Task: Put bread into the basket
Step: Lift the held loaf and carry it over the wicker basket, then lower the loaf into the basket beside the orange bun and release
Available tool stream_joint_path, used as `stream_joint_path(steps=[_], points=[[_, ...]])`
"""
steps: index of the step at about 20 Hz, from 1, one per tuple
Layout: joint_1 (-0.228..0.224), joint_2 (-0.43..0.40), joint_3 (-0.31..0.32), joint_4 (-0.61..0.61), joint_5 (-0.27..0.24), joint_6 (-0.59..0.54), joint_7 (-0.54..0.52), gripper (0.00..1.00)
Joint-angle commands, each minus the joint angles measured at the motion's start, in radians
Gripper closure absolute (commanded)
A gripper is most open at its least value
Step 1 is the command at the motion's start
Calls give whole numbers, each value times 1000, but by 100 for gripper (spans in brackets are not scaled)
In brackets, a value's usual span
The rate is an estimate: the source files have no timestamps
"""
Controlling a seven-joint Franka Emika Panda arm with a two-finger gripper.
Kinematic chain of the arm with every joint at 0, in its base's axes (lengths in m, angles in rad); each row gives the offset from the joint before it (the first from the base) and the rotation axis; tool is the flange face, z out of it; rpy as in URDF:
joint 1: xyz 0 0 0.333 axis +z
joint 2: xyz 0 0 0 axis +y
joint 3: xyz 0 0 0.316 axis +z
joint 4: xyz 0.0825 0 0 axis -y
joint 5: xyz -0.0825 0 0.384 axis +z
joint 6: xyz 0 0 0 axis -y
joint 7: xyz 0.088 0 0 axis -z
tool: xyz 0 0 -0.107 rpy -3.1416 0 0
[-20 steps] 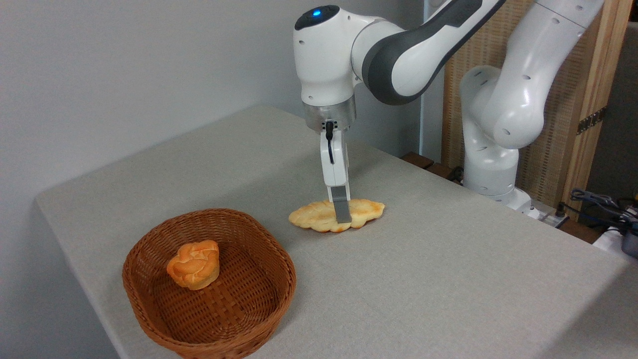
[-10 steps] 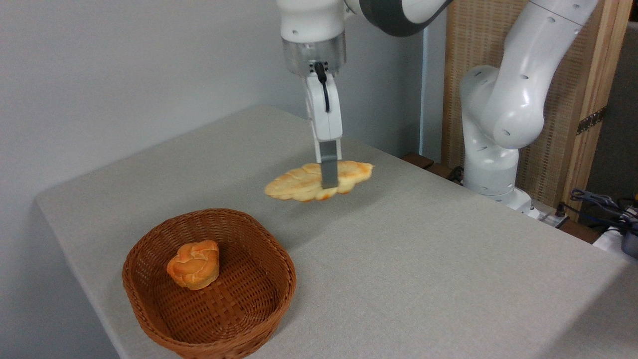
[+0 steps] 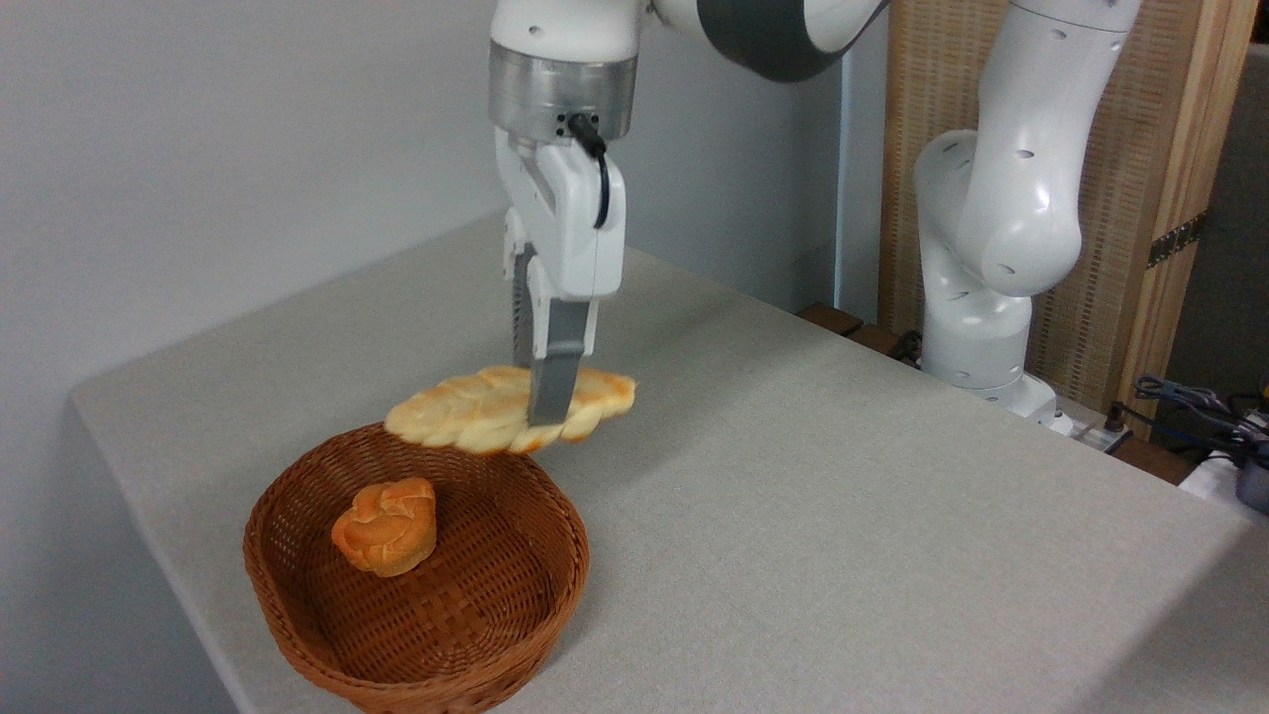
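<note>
The bread, a long flat pale golden braided loaf, hangs in the air over the far rim of the basket. My gripper is shut on its middle, one grey finger across the near side and the other behind it. The loaf sits roughly level, its left end over the basket and its right end over the table. The reddish-brown wicker basket stands at the front left of the table.
A small round orange knotted bun lies in the left part of the basket. The grey table stretches to the right. The arm's white base stands at the back right, with cables beside it.
The gripper has lifted the bread off the table and carried it left and toward the camera, from mid-table to above the basket's far rim. The wrist has also turned.
</note>
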Motion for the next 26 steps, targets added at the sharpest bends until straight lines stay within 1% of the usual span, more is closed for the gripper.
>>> stream_joint_path(steps=[1, 2, 3, 4, 5, 7, 8, 9, 10, 17, 19, 21, 24, 25, 26], points=[[-28, 85, 29, 19, -21, 75, -10, 52], [-28, 117, 29, 19, -21, 98, -9, 52], [-28, 146, 29, 20, -19, 145, -9, 52], [-30, 157, 29, 19, -21, 203, -10, 52], [-30, 163, 29, 17, -21, 226, -12, 52], [-30, 171, 29, 17, -21, 236, -12, 51], [-30, 183, 29, 17, -21, 239, -12, 41], [-30, 189, 29, 16, -19, 239, -7, 15], [-30, 191, 29, 16, -19, 239, -6, 1], [-30, 205, 20, 17, -22, 242, -9, 0], [-39, 199, 18, 17, -31, 242, -9, 0], [-43, 191, 18, 20, -71, 242, -9, 0], [-40, 162, 23, 25, -148, 236, -10, 0], [-34, 157, 20, 37, -172, 207, -19, 0], [-33, 156, 20, 57, -188, 140, -39, 0]])
